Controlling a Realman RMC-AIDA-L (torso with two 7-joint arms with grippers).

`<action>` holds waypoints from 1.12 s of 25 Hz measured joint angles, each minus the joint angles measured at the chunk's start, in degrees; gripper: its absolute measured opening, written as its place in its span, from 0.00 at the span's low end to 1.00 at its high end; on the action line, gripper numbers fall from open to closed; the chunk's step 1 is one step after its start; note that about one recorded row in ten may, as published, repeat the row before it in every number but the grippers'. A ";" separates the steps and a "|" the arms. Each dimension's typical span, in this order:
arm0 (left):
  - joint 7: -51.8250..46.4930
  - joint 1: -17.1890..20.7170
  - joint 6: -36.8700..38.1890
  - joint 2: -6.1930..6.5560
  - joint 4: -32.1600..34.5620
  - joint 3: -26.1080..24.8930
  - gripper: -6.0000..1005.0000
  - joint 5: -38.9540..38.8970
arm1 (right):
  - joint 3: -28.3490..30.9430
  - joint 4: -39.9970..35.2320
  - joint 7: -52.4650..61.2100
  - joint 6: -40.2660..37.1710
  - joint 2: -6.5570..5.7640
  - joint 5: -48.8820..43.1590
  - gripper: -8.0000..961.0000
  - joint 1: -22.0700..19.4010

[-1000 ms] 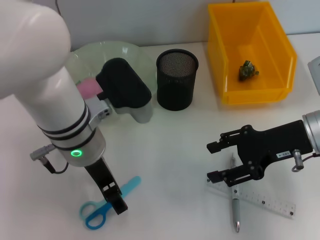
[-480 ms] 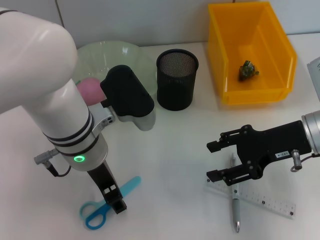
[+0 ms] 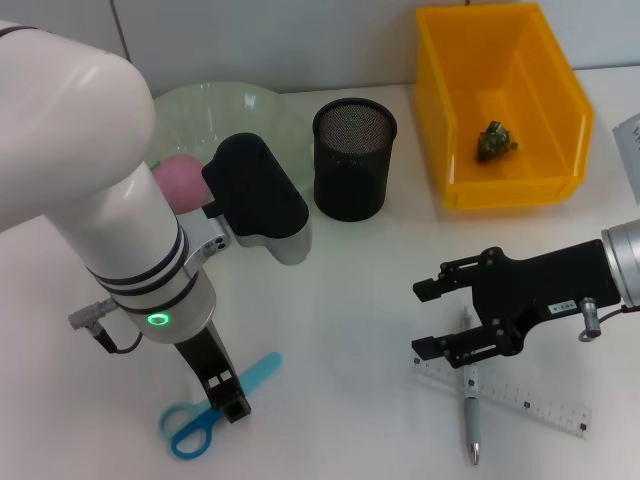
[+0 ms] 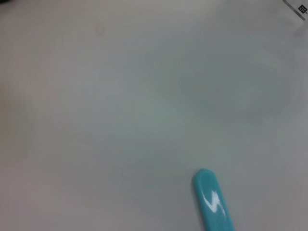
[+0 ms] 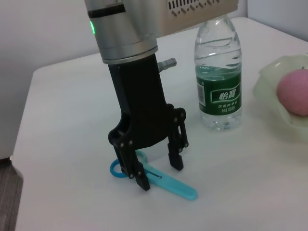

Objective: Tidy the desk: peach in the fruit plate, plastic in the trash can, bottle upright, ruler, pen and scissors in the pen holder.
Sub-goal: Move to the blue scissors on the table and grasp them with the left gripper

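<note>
Since the frame before, we saw the left gripper [image 3: 232,400] had sunk slightly, its fingers spread open astride the blue plastic scissors [image 3: 213,408] near the white desk's [image 3: 340,300] front edge, gripping nothing. The right gripper [image 3: 432,318] stayed open and empty above the silver pen [image 3: 470,405] and clear ruler [image 3: 520,398]. The clear water bottle [image 5: 217,79] stood upright, green label in Chinese characters. The pink peach [image 3: 178,180] lay in the pale green plate [image 3: 225,110].

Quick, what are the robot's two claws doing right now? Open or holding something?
Left gripper: open, fingers down on either side of the blue scissors, not gripping.
Right gripper: open, empty, above the pen and ruler.
</note>
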 joint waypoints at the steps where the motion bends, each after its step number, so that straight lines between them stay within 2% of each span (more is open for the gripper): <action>1: 0.09 0.00 0.00 0.00 0.00 0.02 0.68 0.03 | 0.00 0.00 0.00 0.09 0.03 0.01 0.76 0.04; 10: 0.22 -0.18 0.30 0.00 0.04 0.41 0.55 0.39 | 0.00 0.00 0.00 0.25 0.14 0.08 0.76 0.10; 28: -0.59 -0.09 0.83 0.00 0.84 2.01 0.41 0.41 | 0.09 -0.22 0.33 0.32 0.33 0.09 0.76 -0.15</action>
